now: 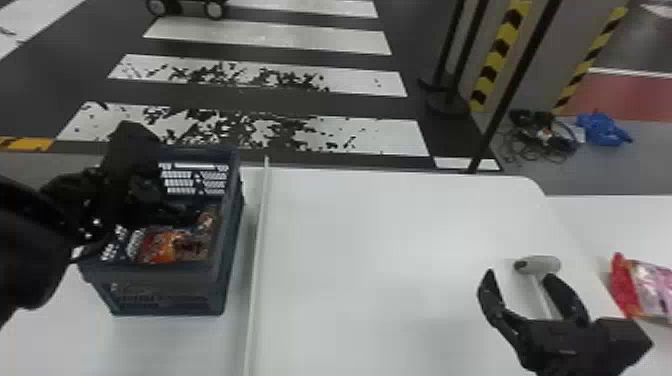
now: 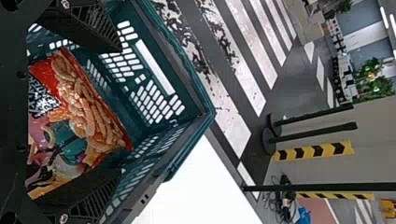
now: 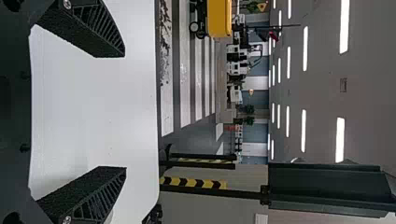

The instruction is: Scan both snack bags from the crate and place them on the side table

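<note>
Bag of glossy orange-red plastic (image 2: 88,114) lies in blue-green latticed crate (image 2: 184,88), ahead of my left claw (image 2: 122,111), fingers parted; its visible edge slants across my opening, probably needs squaring.

Two snack bags (image 1: 162,246), one crate (image 1: 165,295), one scanner (image 1: 544,263), two claws (image 1: 520,275).

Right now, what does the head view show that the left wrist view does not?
Head view: the right gripper with its fingers apart, a grey-headed tool near it, and a red-and-pink bag at the right.
Left wrist view: a green plant in the background.
Both: the left gripper at the crate, and an orange snack bag inside the crate.
</note>
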`<state>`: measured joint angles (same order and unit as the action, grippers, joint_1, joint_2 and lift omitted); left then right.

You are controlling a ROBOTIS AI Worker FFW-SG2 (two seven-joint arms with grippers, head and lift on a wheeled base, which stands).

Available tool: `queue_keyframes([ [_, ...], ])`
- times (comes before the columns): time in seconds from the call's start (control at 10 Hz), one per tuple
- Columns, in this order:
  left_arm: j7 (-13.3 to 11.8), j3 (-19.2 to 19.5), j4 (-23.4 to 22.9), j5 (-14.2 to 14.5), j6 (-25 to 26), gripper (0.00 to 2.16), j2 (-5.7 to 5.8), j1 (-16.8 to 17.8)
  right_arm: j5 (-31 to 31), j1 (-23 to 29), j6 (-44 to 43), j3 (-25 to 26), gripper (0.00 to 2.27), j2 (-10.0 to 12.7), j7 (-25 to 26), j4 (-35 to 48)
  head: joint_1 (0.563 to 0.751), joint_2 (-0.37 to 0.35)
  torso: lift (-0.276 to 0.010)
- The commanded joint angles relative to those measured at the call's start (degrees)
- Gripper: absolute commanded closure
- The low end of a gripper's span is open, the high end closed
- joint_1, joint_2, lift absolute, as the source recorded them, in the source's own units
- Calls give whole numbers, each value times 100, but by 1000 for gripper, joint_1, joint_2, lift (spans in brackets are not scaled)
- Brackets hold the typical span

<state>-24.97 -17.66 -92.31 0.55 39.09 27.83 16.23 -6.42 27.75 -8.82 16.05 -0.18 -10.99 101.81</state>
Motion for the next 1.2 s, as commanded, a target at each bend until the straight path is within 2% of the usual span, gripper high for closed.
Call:
queue_keyframes([
  [0.0, -166, -265, 398, -126, -11, 76, -32, 302, 0, 3, 16, 12, 60, 23, 0, -3, 695, -119, -98],
  [0.3, -913, -467, 942, -706, 165, 80, -295, 724, -26, 12, 34, 3, 60, 23, 0, 5, 695, -132, -98],
  [0.5, -1335, -467, 1180, -1004, 236, 80, -480, 882, -62, 12, 34, 29, 60, 23, 0, 5, 695, -141, -98],
  [0.6, -1572, -467, 1329, -1251, 341, 76, -585, 970, -141, 12, 34, 56, 60, 23, -9, 5, 695, -143, -98],
  [0.8, -2082, -318, 1470, -2042, 605, 80, -919, 1076, -149, 12, 34, 65, 60, 23, -18, 5, 695, -152, -98],
  [1.0, -2425, -27, 1470, -2393, 675, 80, -998, 1058, -141, -129, 52, 29, 60, 23, -26, -91, 695, -154, -98],
  [1.1, -2504, 16, 1567, -2411, 675, 80, -998, 1049, -132, -155, 52, 21, 60, 23, -26, -118, 695, -146, -98],
])
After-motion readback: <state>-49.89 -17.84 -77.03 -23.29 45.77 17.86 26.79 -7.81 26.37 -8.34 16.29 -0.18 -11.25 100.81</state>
